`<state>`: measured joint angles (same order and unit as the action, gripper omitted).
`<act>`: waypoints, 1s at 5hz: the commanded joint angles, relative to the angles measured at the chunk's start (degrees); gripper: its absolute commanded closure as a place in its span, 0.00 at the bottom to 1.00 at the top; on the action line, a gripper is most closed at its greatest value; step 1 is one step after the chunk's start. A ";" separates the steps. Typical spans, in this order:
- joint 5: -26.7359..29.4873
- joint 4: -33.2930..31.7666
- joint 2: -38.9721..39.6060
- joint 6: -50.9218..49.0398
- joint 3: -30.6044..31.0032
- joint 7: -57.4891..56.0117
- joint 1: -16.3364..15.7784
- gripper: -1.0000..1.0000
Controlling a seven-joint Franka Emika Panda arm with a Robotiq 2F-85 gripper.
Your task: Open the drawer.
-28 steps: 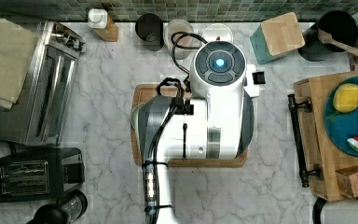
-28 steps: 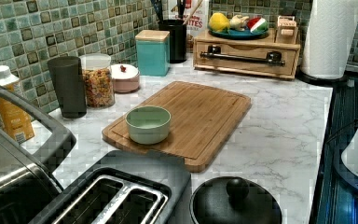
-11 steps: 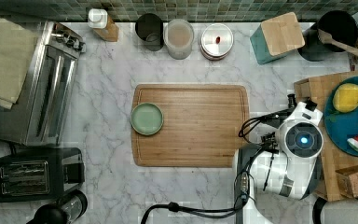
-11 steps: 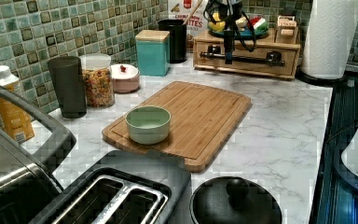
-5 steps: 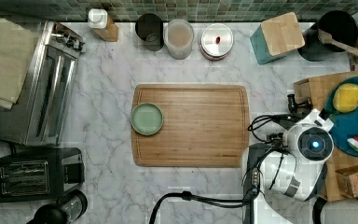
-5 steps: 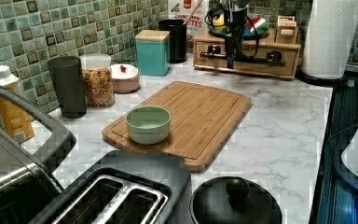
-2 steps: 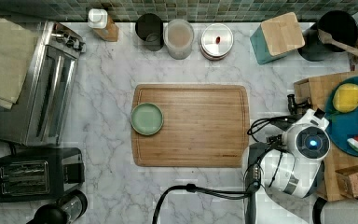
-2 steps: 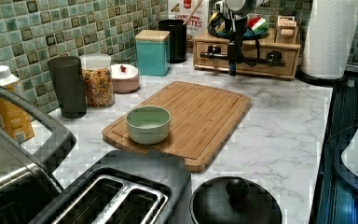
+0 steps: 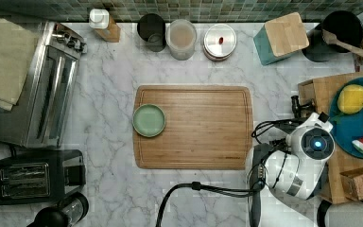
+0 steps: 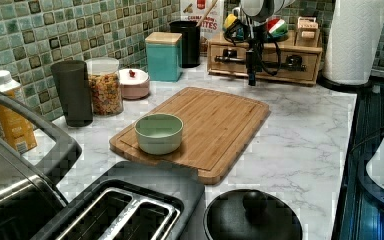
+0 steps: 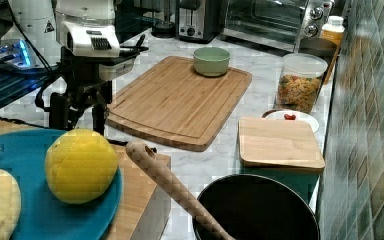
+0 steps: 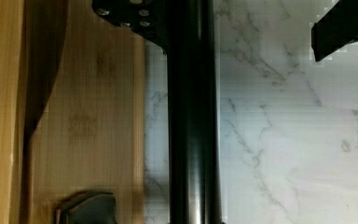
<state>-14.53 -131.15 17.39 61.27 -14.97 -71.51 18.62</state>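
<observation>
Wrist view: claw [image 12: 223,28] open astride drawer [image 12: 88,121] handle [image 12: 191,140]

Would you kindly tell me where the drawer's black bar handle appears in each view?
Top view: the handle is at the right, past the cutting board, with one end showing.
Left view: top, right of centre, a horizontal bar.
Right view: left of centre, a short black end.
Wrist view: a thick bar through the middle.
Shared landmark: the cutting board, in the top, left and right views.
</observation>
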 commanded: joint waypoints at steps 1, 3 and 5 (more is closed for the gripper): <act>5.94 -4.58 -6.61 -1.14 6.24 -13.84 0.30 0.00; 8.41 -13.57 -13.15 -4.00 10.50 4.50 -8.52 0.00; 5.34 -17.90 -13.03 1.08 13.74 19.20 -13.08 0.00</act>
<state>-7.74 -144.36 5.67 59.93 -7.57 -53.94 12.39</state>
